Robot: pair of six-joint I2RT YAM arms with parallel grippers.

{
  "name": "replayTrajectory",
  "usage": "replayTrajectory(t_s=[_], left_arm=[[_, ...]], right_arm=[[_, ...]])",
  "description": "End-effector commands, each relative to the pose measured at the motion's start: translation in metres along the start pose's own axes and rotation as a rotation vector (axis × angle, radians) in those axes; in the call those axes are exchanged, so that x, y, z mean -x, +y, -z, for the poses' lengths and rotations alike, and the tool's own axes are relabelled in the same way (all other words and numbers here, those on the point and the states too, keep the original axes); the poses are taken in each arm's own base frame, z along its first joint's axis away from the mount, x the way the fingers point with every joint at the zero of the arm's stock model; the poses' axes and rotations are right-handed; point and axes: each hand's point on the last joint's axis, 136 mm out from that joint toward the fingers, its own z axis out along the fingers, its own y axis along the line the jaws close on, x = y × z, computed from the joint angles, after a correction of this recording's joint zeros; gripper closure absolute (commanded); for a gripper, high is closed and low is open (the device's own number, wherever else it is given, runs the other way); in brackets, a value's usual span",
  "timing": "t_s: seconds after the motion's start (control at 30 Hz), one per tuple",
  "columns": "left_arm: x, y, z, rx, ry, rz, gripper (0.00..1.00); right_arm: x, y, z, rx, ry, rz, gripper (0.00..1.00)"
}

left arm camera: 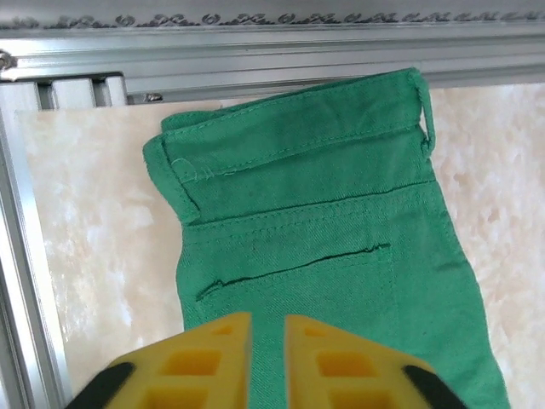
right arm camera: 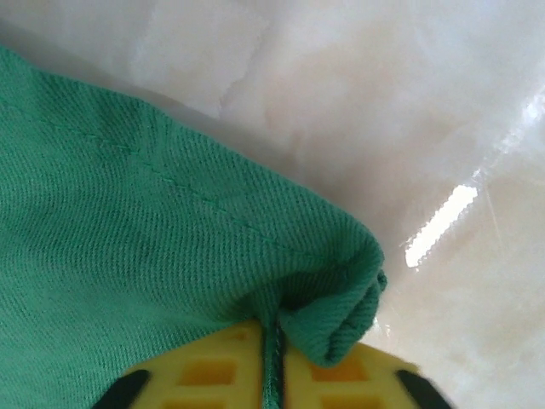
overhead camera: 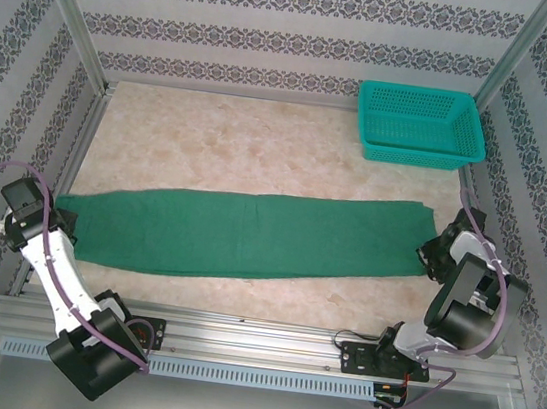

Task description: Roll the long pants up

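The long pants lie flat and stretched out across the marble-patterned table, waistband at the left end and leg hem at the right.

Left gripper: positioned over the seat, just below the back-pocket slit. The yellow fingers stand a narrow gap apart, with green cloth showing between them.

Right gripper: nearly closed on the hem corner. A fold of the cloth puckers into the slit between the fingers, which reads as a pinch.

The teal mesh basket sits in the far right corner, well apart from the garment.

Procedure, as judged: the cloth appears laid out ready, with the roll not yet begun.
1. Start from one end only.
2. Take both corners of that end evenly.
3. Turn the edge over squarely, so the roll does not run off at an angle.
4. Smooth the bunched hem corner before rolling.

The left fingers merely hover. Limits of view: from above, both sets of fingertips are masked by the wrists.
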Motion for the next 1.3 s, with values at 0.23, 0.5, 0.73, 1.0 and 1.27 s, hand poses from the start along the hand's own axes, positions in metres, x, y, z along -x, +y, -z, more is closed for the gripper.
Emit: replayTrajectory(t_s=[0.23, 0.5, 0.73, 1.0, 1.27], left_arm=[[-0.024, -0.046, -0.061, -0.193, 0.152, -0.076, 0.77], [-0.062, -0.072, -0.091, -0.199, 0.290, -0.180, 0.72], [-0.084, -0.071, -0.122, -0.099, 0.329, -0.235, 0.72], [-0.096, -0.110, -0.154, -0.066, 0.355, -0.331, 0.73], [-0.111, -0.139, -0.169, -0.028, 0.359, -0.363, 0.76]], right_arm=[[0.016, -0.014, 0.017, 0.007, -0.083, -0.056, 0.36], [0.016, -0.021, 0.009, 0.001, -0.062, -0.089, 0.32], [0.019, -0.013, -0.003, 0.028, -0.043, -0.109, 0.32], [0.027, -0.003, -0.014, 0.054, -0.028, -0.140, 0.33], [0.036, 0.001, -0.016, 0.050, -0.028, -0.155, 0.35]])
